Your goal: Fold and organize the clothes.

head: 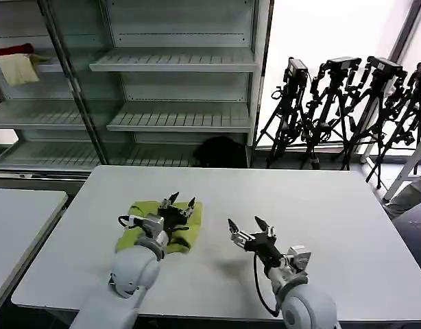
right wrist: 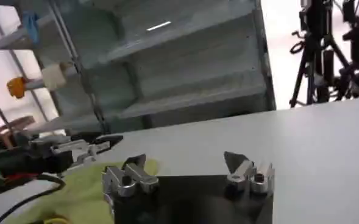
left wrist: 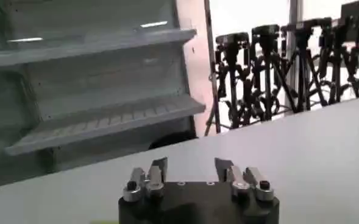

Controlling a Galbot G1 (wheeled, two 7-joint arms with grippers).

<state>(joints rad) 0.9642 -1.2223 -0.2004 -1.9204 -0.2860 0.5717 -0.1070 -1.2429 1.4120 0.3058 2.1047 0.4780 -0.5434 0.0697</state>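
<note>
Far left: red cloth (head: 13,49) and cream cloth (head: 18,68) on the upper shelf of the shelving unit (head: 176,62) behind the tabletop (head: 320,219). A second table (head: 18,219) stands just beside the tabletop on that side.

T-shirt (head: 145,229): lime-green, folded into a flat rectangle on the tabletop, left of centre, nearer the front edge than the back. No print visible from the head view. It also shows in the right wrist view as a green patch (right wrist: 85,195).

Left hand (head: 181,201): over the T-shirt's far right corner, fingers spread, released, nothing between them. Left wrist view confirms it: both fingertips (left wrist: 159,165) apart with bare tabletop behind the gap. The fingertips are above the cloth, not touching it. Arm comes up from the front edge across the shirt.

Right hand (head: 246,225): over bare tabletop, near the shirt's right side but apart from it, fingers spread, released, empty. Right wrist view agrees, with a wide gap between the fingertips (right wrist: 233,160).

Right, beyond the tabletop: row of black tripods (head: 347,110) against the bright window.
</note>
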